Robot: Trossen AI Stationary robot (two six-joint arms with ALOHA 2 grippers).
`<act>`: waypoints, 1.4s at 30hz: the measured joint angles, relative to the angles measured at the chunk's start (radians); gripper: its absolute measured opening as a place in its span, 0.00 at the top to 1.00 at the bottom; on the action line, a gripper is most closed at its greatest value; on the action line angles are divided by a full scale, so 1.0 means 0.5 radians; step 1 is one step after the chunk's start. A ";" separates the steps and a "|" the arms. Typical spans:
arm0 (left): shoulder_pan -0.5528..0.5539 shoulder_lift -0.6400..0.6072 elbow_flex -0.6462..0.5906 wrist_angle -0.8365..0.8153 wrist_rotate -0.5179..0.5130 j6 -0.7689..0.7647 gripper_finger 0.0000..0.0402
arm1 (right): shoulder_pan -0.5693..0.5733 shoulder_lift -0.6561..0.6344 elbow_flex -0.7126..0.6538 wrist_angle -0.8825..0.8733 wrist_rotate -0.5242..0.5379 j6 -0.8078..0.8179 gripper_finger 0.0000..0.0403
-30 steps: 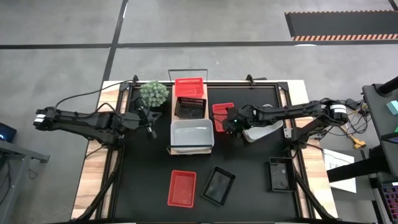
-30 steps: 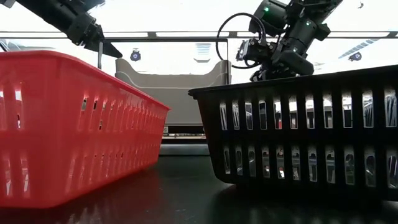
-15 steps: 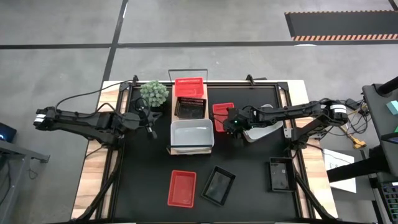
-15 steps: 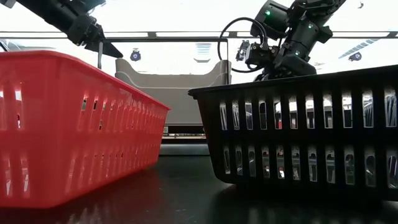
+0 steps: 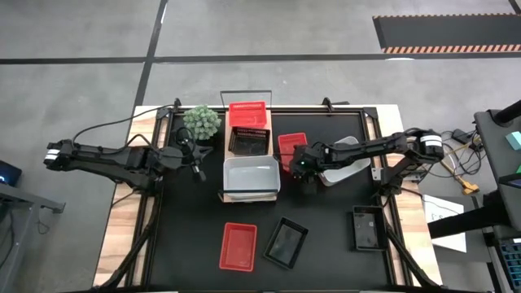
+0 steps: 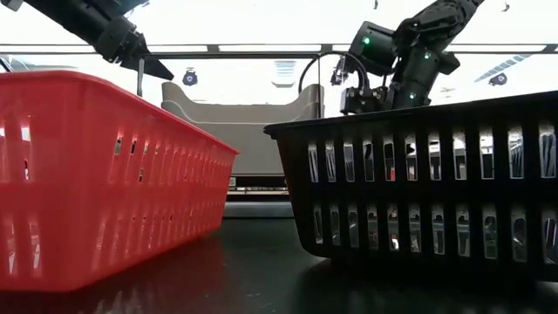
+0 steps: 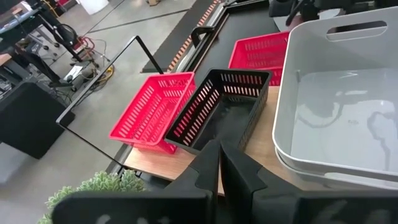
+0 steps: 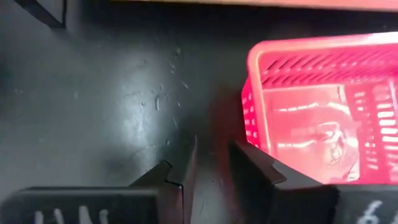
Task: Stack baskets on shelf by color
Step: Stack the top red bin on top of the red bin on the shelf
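The light-wood shelf [image 5: 221,167] carries a red basket [image 5: 248,115], a black basket [image 5: 248,143] and a white basket [image 5: 251,177] in a row. Another red basket [image 5: 291,149] sits on the black table right of the shelf. My right gripper [image 5: 300,168] hangs low at that basket's near end. In the right wrist view the right gripper [image 8: 211,155] is open by a narrow gap, just outside the red basket's corner [image 8: 252,118] and not touching it. My left gripper [image 7: 219,155] is shut and hovers left of the shelf, beside the plant [image 5: 201,122].
A white basket [image 5: 346,167] lies under the right arm. Near the table's front edge stand a red basket [image 5: 238,246] and two black baskets [image 5: 286,242] [image 5: 368,228]. The low view is filled by the red basket [image 6: 105,174] and a black one [image 6: 418,174].
My right gripper has come down beside the red basket on the table and shifted a little toward the near edge, its arm folding lower. The left arm and the baskets have kept still.
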 joint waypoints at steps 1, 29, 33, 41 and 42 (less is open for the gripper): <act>0.000 0.001 0.000 0.001 0.000 0.000 1.00 | 0.000 0.010 0.000 -0.002 0.001 0.000 0.80; 0.001 0.013 0.000 0.040 0.000 0.023 1.00 | -0.023 -0.133 0.000 0.013 0.197 -0.171 0.58; 0.001 0.013 0.000 0.069 0.001 0.063 1.00 | -0.046 -0.076 0.000 0.016 0.198 -0.193 0.61; 0.001 0.014 0.000 0.077 0.001 0.064 1.00 | -0.071 -0.035 0.001 0.056 0.197 -0.198 0.78; 0.001 0.014 0.000 0.076 0.001 0.063 1.00 | -0.071 -0.035 0.001 0.059 0.197 -0.198 0.82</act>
